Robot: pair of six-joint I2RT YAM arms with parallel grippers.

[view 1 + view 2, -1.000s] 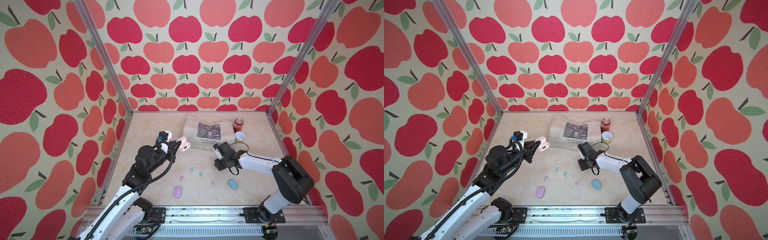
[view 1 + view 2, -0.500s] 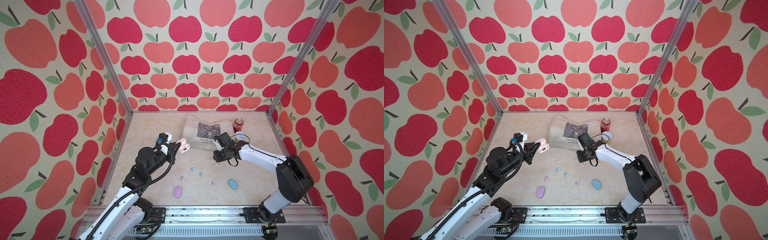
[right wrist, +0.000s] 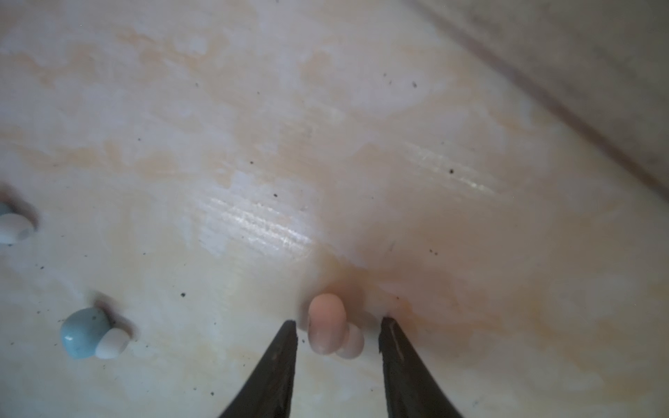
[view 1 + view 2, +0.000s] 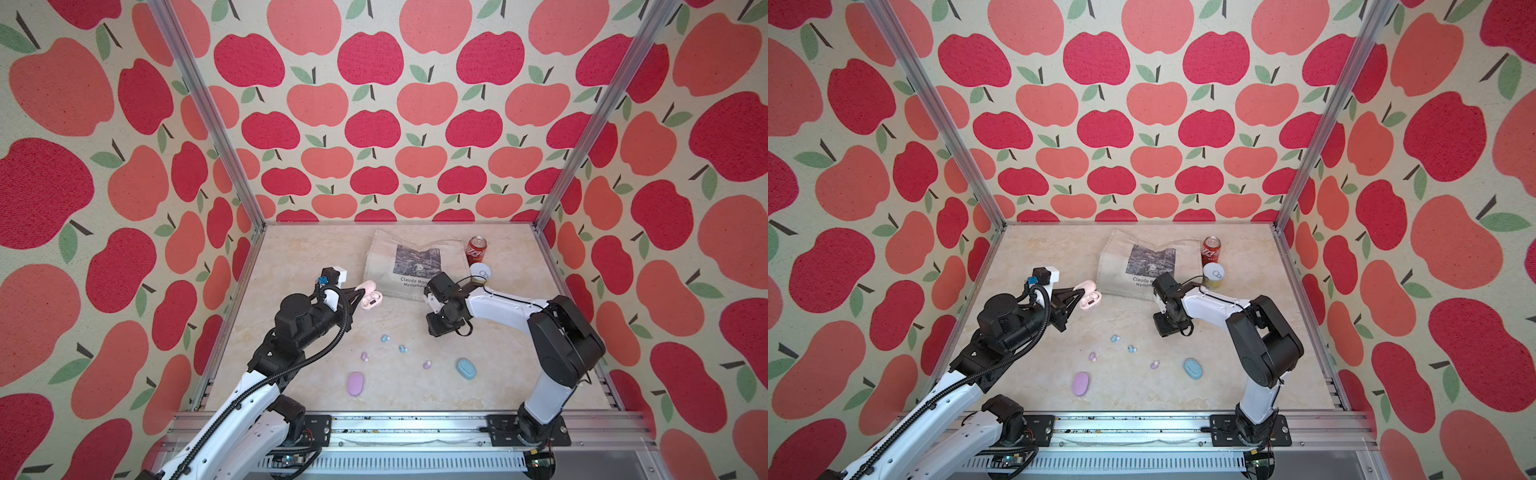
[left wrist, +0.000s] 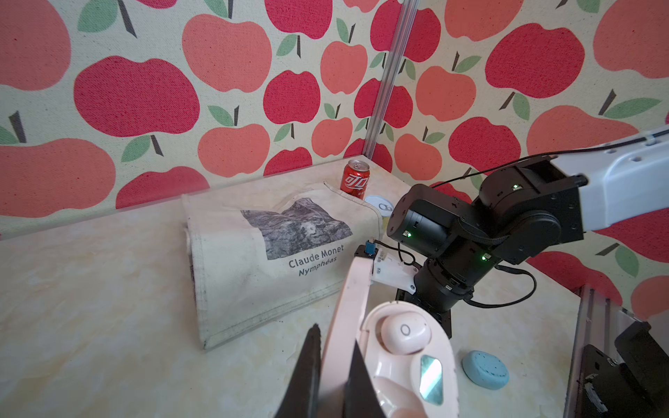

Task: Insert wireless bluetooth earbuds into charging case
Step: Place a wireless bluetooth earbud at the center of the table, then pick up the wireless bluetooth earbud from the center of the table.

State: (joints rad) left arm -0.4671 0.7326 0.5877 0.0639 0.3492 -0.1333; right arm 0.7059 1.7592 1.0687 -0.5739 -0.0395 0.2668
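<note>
My left gripper (image 5: pixel 335 365) is shut on the raised lid of the open pink charging case (image 4: pixel 370 296), held above the table at mid-left. One pink earbud (image 5: pixel 405 331) sits in the case. My right gripper (image 3: pixel 338 325) points down at the table with its jaws apart. A second pink earbud (image 3: pixel 327 324) lies between its fingertips, with a gap on each side. Two light blue earbuds (image 4: pixel 385 338) (image 4: pixel 402 348) and two lilac earbuds (image 4: pixel 365 356) (image 4: pixel 427 365) lie loose mid-table. In both top views the right gripper's body (image 4: pixel 1167 328) hides its fingertips.
A shut lilac case (image 4: pixel 355 383) and a shut blue case (image 4: pixel 466 368) lie near the front edge. A printed canvas bag (image 4: pixel 415 266), a red can (image 4: pixel 476 249) and a white-lidded tin (image 4: pixel 482 272) stand at the back right. Apple-patterned walls enclose three sides.
The right gripper swung up toward the bag, then came back down to the table, its jaws narrowing a little. The left arm with the pink case has barely moved.
</note>
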